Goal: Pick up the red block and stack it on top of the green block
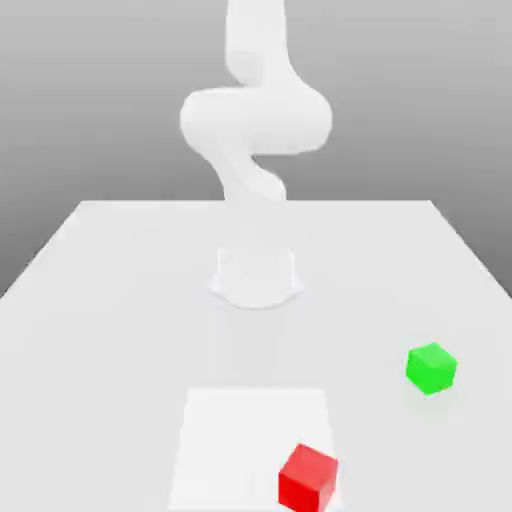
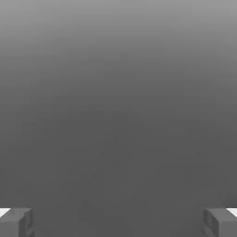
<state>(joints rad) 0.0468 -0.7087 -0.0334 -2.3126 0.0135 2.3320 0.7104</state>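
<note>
I've got the gripper [image 2: 118,222] spread fully wide, nothing between its fingers [image 2: 16,222]. Red block [image 1: 307,478] and green block [image 1: 431,367] sit apart on the table [image 1: 100,300], both clear of the hand.

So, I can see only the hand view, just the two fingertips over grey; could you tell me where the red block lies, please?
Observer: The red block sits on the table, at the near edge of the exterior view, right of centre.
Operator: And the green block?
Observer: The green block rests farther back and toward the exterior view's right, apart from the red one.
Operator: Is either one stacked?
Observer: No, both stand on the table surface.
</note>
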